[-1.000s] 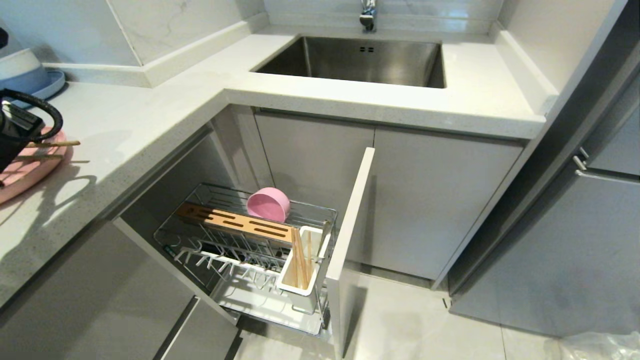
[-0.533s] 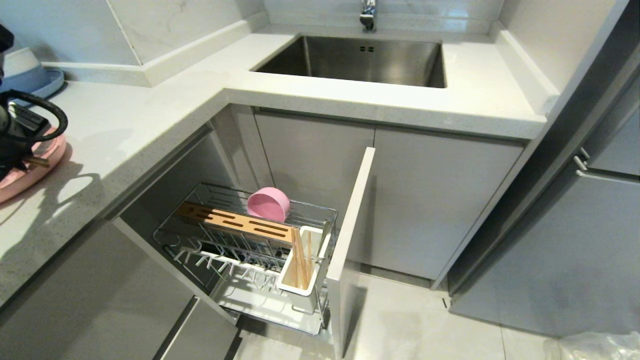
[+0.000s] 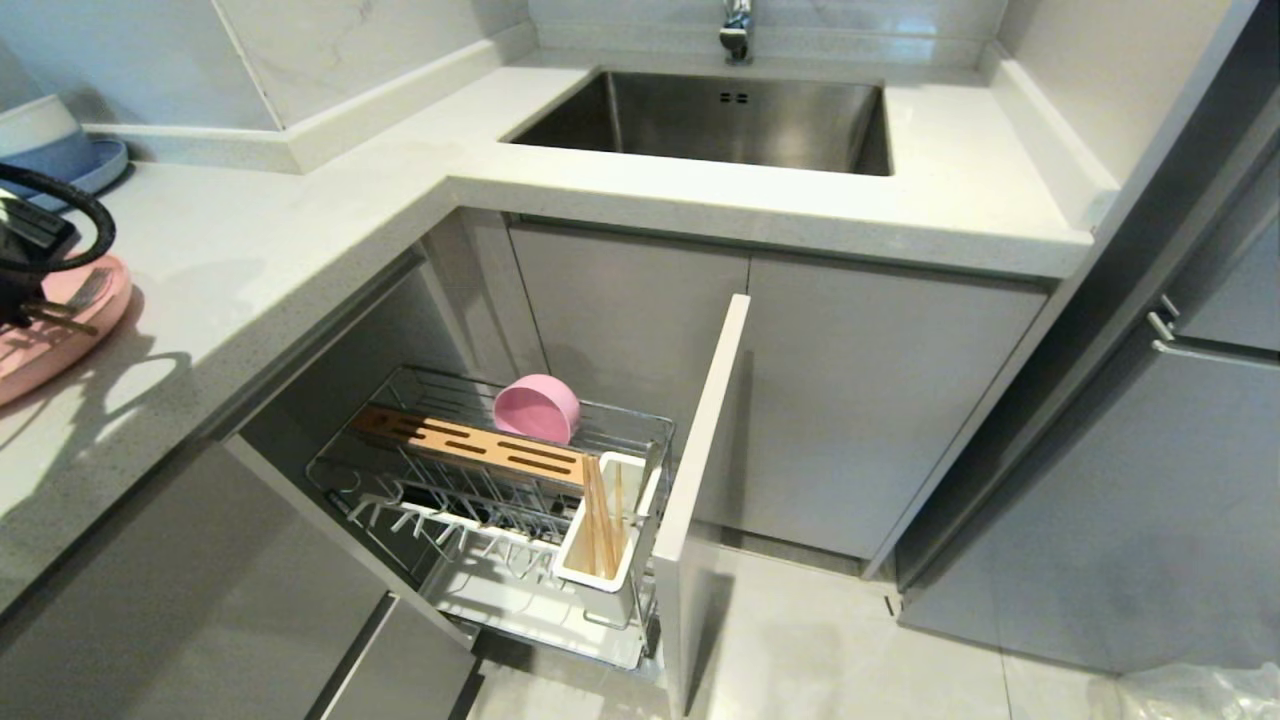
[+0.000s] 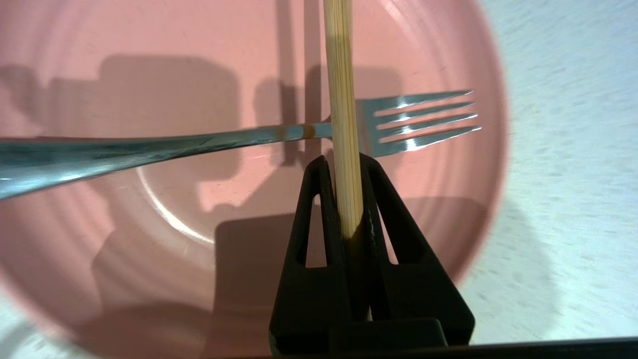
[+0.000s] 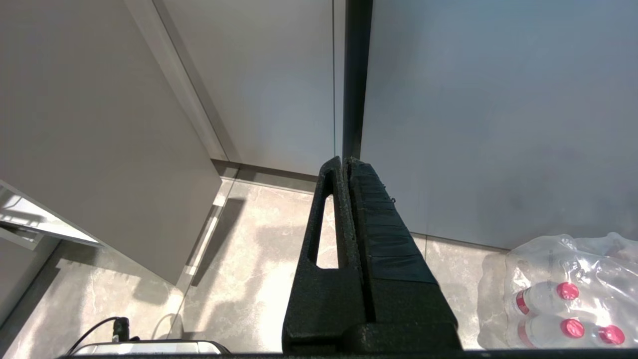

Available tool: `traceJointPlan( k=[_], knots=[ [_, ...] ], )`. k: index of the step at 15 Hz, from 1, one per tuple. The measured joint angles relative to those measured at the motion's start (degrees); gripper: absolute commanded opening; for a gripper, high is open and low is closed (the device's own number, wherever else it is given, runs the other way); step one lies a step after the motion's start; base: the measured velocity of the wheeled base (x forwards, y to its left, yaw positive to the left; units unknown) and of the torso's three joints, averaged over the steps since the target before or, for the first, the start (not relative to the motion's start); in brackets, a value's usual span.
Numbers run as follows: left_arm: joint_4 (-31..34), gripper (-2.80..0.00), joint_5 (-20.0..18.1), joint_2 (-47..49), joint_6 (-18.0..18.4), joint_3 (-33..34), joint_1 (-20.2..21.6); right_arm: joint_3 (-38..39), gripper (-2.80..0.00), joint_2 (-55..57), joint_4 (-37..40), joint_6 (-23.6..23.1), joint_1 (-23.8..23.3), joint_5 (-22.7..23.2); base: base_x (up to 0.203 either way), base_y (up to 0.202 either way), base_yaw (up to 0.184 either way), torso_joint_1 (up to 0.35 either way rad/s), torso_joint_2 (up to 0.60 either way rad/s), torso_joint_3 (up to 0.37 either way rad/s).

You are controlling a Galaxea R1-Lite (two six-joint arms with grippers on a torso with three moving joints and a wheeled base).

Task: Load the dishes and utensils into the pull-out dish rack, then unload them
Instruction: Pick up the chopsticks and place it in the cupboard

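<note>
At the head view's far left my left arm reaches over the pink plate on the counter. In the left wrist view my left gripper is shut on a light-wood chopstick that sticks out past the fingertips. Below it the silver fork lies across the plate. The pull-out dish rack stands open, with the pink bowl at its back and more chopsticks in the white utensil holder. My right gripper hangs shut and empty over the floor.
A blue plate with a blue and white bowl stands at the counter's back left. The sink lies behind the rack, whose grey door front juts out. A wrapped pack of bottles lies on the floor.
My left gripper has shut on a chopstick on the pink plate. The chopsticks that reached right past the plate's rim have been drawn left with the arm. The rack is unchanged.
</note>
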Motion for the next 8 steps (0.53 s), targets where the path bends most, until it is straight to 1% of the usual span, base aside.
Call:
traceJointPlan(
  k=[3,5,7,8],
  knots=[
    [-0.1,-2.80,0.1,-4.2,1.6,-0.3,-0.8,0.0,-2.80,0.0,0.0,0.0,0.0,0.0,0.000,0.000,0.000,0.000,0.00,0.000],
    [-0.3,-2.80,0.1,-7.8,3.2,-0.6,-2.2,0.0,-2.80,0.0,0.0,0.0,0.0,0.0,0.000,0.000,0.000,0.000,0.00,0.000],
    [-0.8,-2.80,-0.2,-11.1,5.2,-1.0,-5.7,0.0,-2.80,0.0,0.0,0.0,0.0,0.0,0.000,0.000,0.000,0.000,0.00,0.000],
    [-1.4,-2.80,-0.4,-12.7,6.5,-1.1,-9.2,0.0,-2.80,0.0,0.0,0.0,0.0,0.0,0.000,0.000,0.000,0.000,0.00,0.000]
  ],
)
